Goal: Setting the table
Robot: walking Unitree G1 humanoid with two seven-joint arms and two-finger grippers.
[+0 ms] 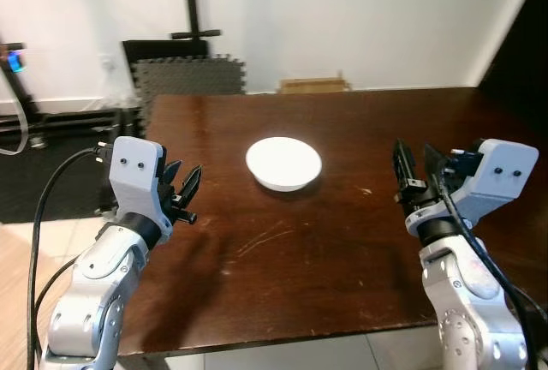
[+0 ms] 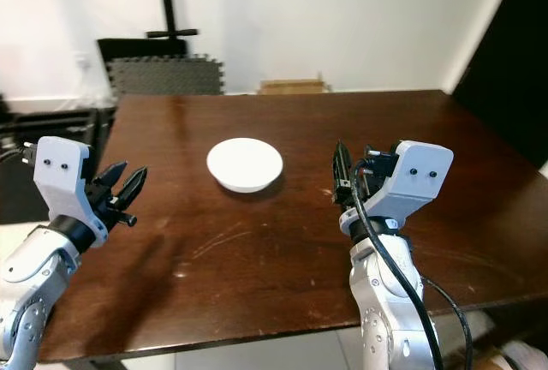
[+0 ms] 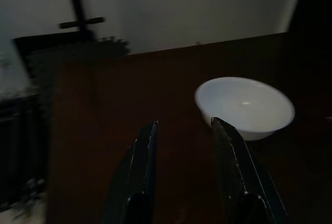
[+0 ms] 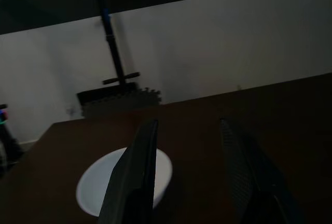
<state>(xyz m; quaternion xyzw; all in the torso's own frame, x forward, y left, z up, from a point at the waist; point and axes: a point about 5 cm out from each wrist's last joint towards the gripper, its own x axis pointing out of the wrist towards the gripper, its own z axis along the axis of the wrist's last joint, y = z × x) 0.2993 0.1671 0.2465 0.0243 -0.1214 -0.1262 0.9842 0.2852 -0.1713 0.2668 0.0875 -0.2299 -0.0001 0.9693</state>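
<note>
Currently white bowl [image 1: 283, 163] centred on table [image 1: 342, 250]; left gripper [image 1: 182, 192], right gripper [image 1: 413, 177] flank bowl, fingers spread, empty. Risk: careless reach shoves bowl.

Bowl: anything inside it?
No. In the left wrist view the white bowl on the table shows a bare, empty interior.

left pincer [image 3: 184, 130]: two black fingers parted, nothing between | round white bowl [image 3: 244, 107]: upright on dark brown wooden tabletop [image 3: 104, 110], just beyond one fingertip | white wall [image 3: 197, 6] behind
</note>
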